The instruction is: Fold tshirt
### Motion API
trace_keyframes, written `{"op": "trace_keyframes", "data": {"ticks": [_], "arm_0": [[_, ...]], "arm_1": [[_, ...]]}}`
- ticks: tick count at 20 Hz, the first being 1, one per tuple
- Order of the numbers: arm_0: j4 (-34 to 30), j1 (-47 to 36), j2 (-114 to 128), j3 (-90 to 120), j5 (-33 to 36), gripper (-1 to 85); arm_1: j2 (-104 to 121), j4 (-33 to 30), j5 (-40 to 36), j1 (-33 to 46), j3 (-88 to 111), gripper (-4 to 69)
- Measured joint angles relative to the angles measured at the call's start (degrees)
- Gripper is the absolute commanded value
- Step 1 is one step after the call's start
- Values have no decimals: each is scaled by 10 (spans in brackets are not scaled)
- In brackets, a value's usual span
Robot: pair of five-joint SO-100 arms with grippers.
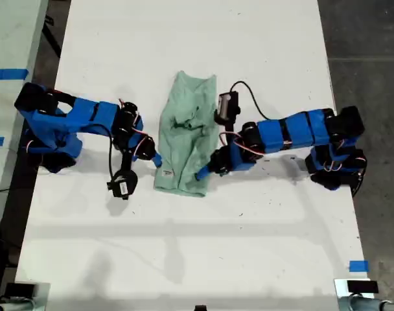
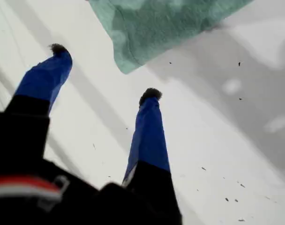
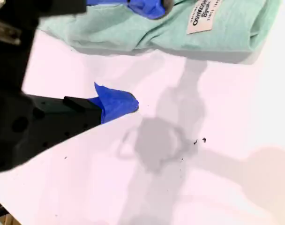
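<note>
The pale mint-green tshirt (image 1: 184,139) lies bunched into a narrow, wrinkled strip in the middle of the white table (image 1: 184,246), between the two arms. Its white neck label (image 3: 201,18) faces up near the end closest to the camera. My first gripper (image 2: 105,72) comes in from the exterior view's right (image 1: 202,173). It is open, and a corner of the tshirt (image 2: 133,42) lies just past its fingertips. My second gripper (image 3: 133,54) reaches in from the exterior view's left (image 1: 157,159). It is open too, with one finger (image 3: 147,7) over the cloth and the other (image 3: 116,103) over the bare table.
Cables loop beside each arm, with a small black module (image 1: 122,186) hanging by the second arm. Blue tape marks (image 1: 358,265) sit near the table's front corner on the exterior view's right. Dark floor (image 1: 365,52) borders the table on both sides.
</note>
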Motion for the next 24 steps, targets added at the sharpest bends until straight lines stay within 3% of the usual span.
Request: {"op": "trace_keyframes", "data": {"ticks": [4, 8, 11, 15, 19, 24], "arm_0": [[-70, -1, -95, -17, 24, 259], [-98, -16, -172, -54, 40, 245], [-107, -20, -228, -91, 47, 137], [-111, -20, -257, -132, 47, 1], [-109, -17, -270, -164, 47, 0], [-69, 40, -294, -334, 91, 0]], "arm_1": [[-140, 0, -17, 0, -111, 286], [-236, -14, -19, 1, -150, 258], [-276, -23, -19, 10, -175, 166], [-306, -37, -15, 15, -207, -22], [-307, -31, -11, 7, -218, -22], [-246, 32, -18, -62, -205, -21]]}}
